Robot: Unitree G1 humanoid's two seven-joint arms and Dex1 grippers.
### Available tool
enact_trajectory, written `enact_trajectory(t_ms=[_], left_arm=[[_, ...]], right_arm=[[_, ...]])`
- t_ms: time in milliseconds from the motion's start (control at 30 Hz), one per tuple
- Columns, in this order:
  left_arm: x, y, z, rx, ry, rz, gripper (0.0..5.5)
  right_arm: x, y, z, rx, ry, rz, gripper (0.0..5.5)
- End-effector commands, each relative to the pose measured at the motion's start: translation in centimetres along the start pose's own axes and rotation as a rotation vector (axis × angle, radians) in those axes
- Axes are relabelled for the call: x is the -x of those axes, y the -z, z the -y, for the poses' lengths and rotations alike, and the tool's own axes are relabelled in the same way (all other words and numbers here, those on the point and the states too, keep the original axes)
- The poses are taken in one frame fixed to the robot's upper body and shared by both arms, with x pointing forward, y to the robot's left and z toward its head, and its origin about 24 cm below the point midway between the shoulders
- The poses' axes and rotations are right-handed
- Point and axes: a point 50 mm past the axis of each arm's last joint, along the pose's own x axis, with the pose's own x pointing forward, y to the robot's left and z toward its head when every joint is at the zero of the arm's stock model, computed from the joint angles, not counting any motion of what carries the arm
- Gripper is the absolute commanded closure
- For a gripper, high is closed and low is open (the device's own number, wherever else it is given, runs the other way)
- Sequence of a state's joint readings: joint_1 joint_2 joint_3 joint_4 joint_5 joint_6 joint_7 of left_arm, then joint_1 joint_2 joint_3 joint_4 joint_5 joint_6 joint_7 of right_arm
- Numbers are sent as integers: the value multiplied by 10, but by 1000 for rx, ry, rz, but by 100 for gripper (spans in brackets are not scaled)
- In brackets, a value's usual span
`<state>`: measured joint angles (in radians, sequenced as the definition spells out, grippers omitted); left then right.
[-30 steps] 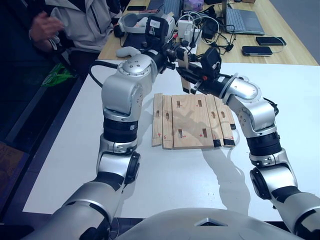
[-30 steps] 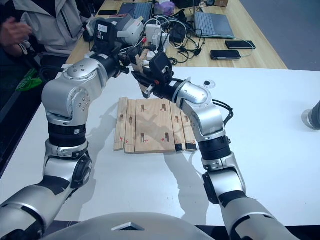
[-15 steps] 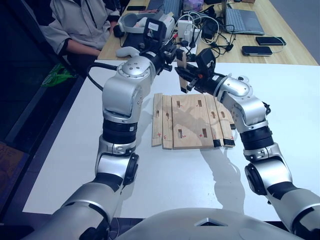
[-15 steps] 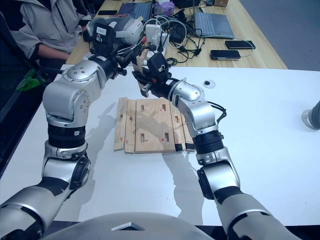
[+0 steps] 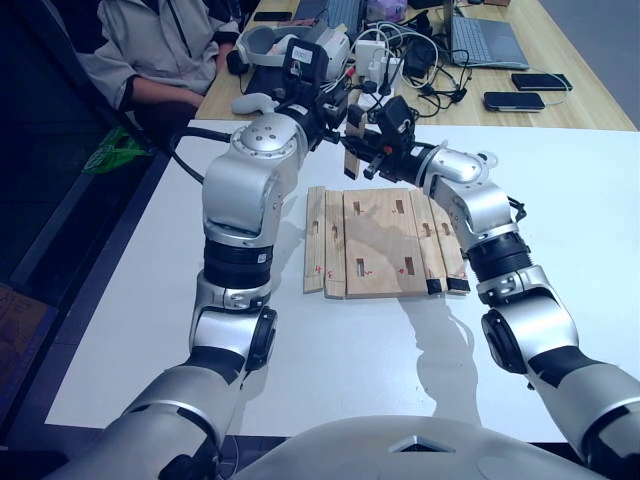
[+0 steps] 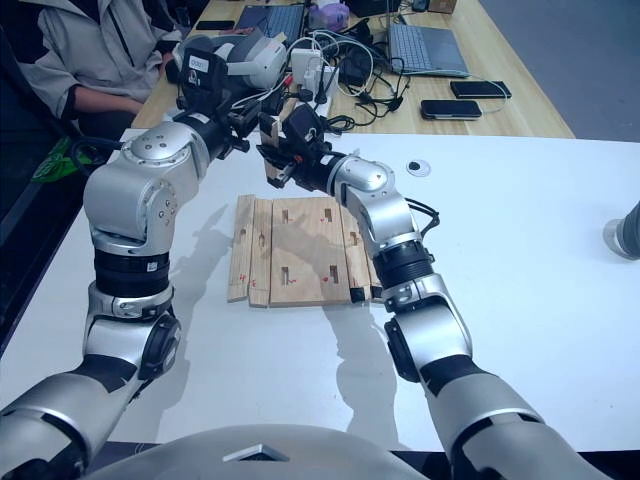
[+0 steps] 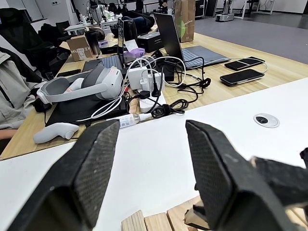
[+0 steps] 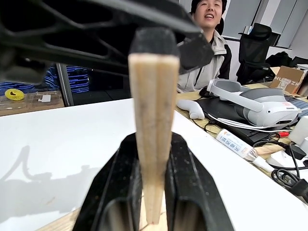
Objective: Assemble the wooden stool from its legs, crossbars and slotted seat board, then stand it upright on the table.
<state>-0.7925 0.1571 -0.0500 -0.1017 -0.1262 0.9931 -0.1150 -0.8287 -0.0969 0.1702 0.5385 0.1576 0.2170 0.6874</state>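
Stool build barely begun, nothing joined yet.
Slotted seat board [image 5: 380,245] lies flat on the white surface [image 5: 560,200], with loose bars [image 5: 325,245] just beside it on both sides. Above its far edge the right pincer [image 8: 153,144] clamps one wooden bar [image 8: 151,96] upright in the air, and the left pincer [image 7: 149,159] hangs partly open next to it. All the slotting and standing-up is left, I'd say.

This looks like an office or robotics lab. Beyond the white worktop [image 5: 580,200] is a wooden desk [image 5: 590,115] crowded with laptops [image 5: 485,42], phones [image 5: 510,100], a VR headset [image 7: 96,82] and tangled cables [image 7: 168,91], with office chairs [image 8: 252,53] behind.
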Motion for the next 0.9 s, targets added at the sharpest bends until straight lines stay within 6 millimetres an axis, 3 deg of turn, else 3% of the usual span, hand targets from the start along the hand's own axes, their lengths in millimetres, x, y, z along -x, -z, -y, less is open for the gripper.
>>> enact_trajectory(t_ms=[33, 167, 267, 433, 633, 700, 800, 900], left_arm=[[3, -6, 3, 22, 60, 23, 296], [6, -11, -22, 86, -42, 54, 296], [7, -13, -32, 160, -106, 80, 296], [6, -18, -42, 217, -154, 93, 296], [5, -19, -47, 193, -134, 53, 296], [5, -19, -47, 187, -128, 47, 296], [5, -17, -41, 177, -105, 33, 296], [15, -4, -39, 181, -99, 4, 296]], right_arm=[[1, -20, 7, 41, 23, 42, 512], [37, -27, 28, -46, 258, 98, 512], [55, -23, 36, 73, 536, -45, 512], [45, -16, 16, 273, 845, -277, 512], [27, -15, -9, 345, 1079, -372, 512], [24, -13, -14, 267, 1069, -363, 512], [38, -10, -6, -110, 914, -254, 512], [79, 1, 8, -258, 857, -219, 512]])
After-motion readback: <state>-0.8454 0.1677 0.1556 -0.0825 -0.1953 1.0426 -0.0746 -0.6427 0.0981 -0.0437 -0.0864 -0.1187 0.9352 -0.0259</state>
